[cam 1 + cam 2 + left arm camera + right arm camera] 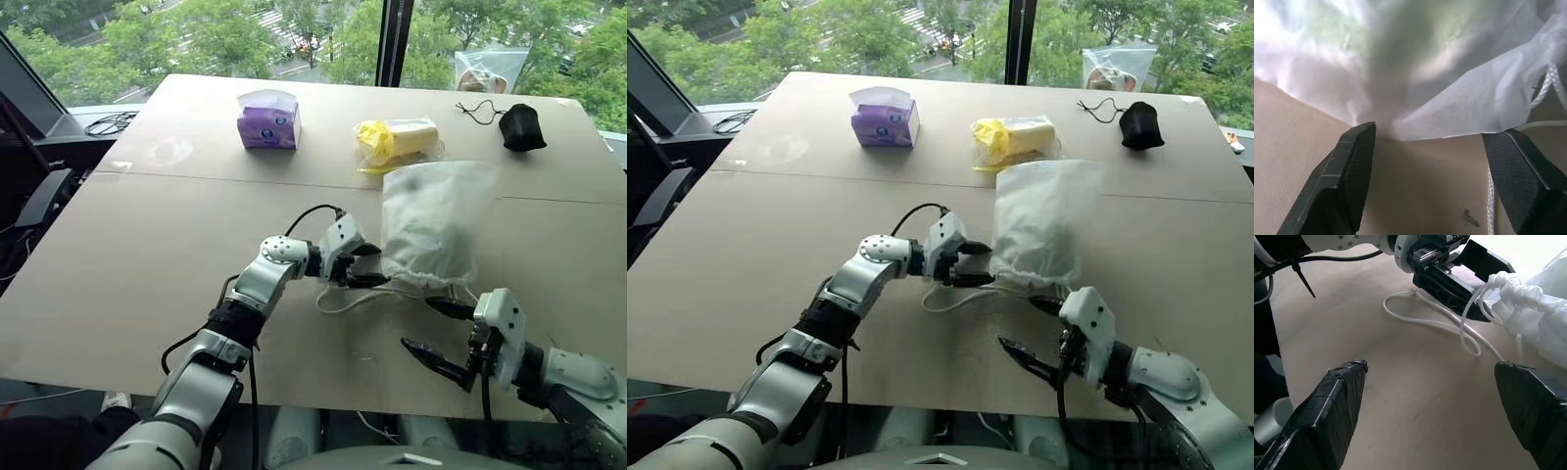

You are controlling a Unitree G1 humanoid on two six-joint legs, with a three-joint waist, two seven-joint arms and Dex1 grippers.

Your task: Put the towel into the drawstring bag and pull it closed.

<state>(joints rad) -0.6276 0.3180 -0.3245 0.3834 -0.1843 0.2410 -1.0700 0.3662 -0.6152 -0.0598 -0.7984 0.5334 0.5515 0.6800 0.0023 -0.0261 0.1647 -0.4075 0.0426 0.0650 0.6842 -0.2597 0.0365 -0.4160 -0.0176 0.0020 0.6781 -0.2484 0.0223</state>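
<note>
1. The left hand (367, 264) has its two black fingers spread, set at the gathered neck of the drawstring bag (431, 220); they bracket the puckered mouth without closing on it.
2. The drawstring bag is thin, milky, translucent plastic, crinkled and softly puffed, lying on the tabletop (147, 255) and stretching away from the left hand.
3. Through its film, in the left wrist view, a pale green, fuzzy mass shows as a blurred tint: the towel (1332, 29), inside the bag just beyond the left fingertips.
4. White twisted cord (1425, 320) trails from the bag's neck in loose loops over the tabletop, between the two hands; a strand drapes over the left hand's lower finger.
5. The right hand (439, 335) hovers near the tabletop's front edge, its tapered, matte black fingers spread wide and holding nothing, the cord loops lying just ahead of them.
6. The tabletop is smooth, tan board with a seam running across it beyond both hands.
</note>
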